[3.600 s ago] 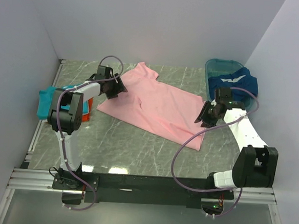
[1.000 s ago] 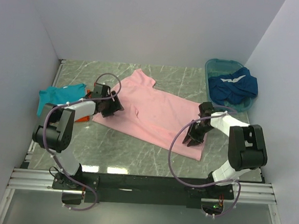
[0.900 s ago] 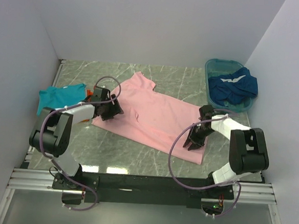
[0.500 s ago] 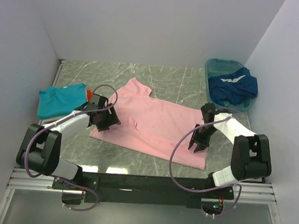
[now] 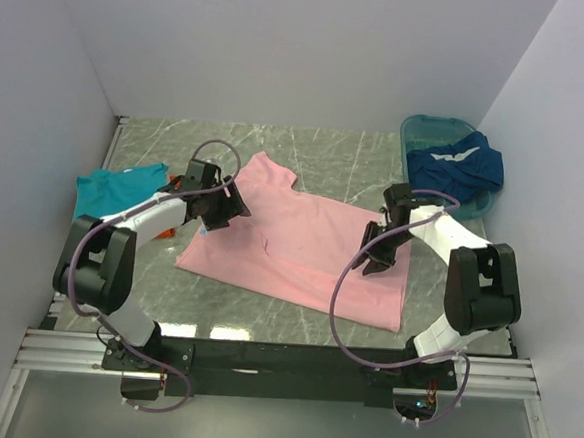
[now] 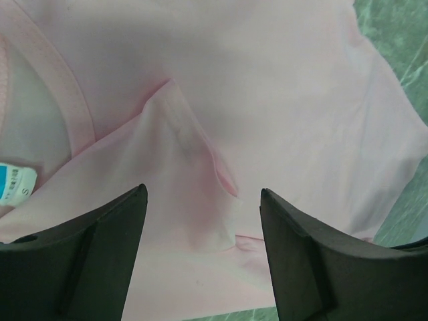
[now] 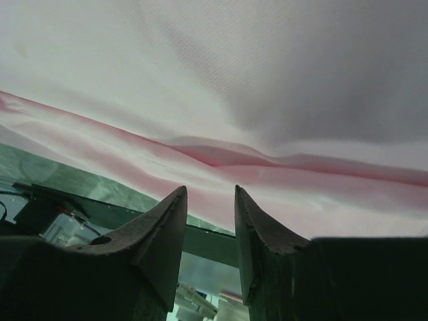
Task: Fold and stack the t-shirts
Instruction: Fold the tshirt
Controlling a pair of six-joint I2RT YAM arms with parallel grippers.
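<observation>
At table centre: pink shirt flat, neither gripper holding

Pink t-shirt point(image 5: 300, 250) lies spread on the table point(image 5: 357, 153), judged so that folding can start from a smooth sheet. Left gripper point(image 5: 221, 208) hovers at its 9 o'clock edge by the collar, fingers wide apart, nothing between them. Right gripper point(image 5: 375, 259) is at the 3 o'clock side, fingers narrowly apart, cloth unpinched. Count: four shirts. These are the pink one, a teal t-shirt point(image 5: 114, 187) at 9 o'clock, an orange t-shirt point(image 5: 177, 181) edge beside it, and a dark blue t-shirt point(image 5: 456, 165) in the one basin point(image 5: 419, 123) at 2 o'clock.

the pink t-shirt point(image 5: 300, 250) is soft matt cloth, the table point(image 5: 236, 300) glossy and marbled, the basin point(image 5: 411, 127) smooth plastic.
</observation>
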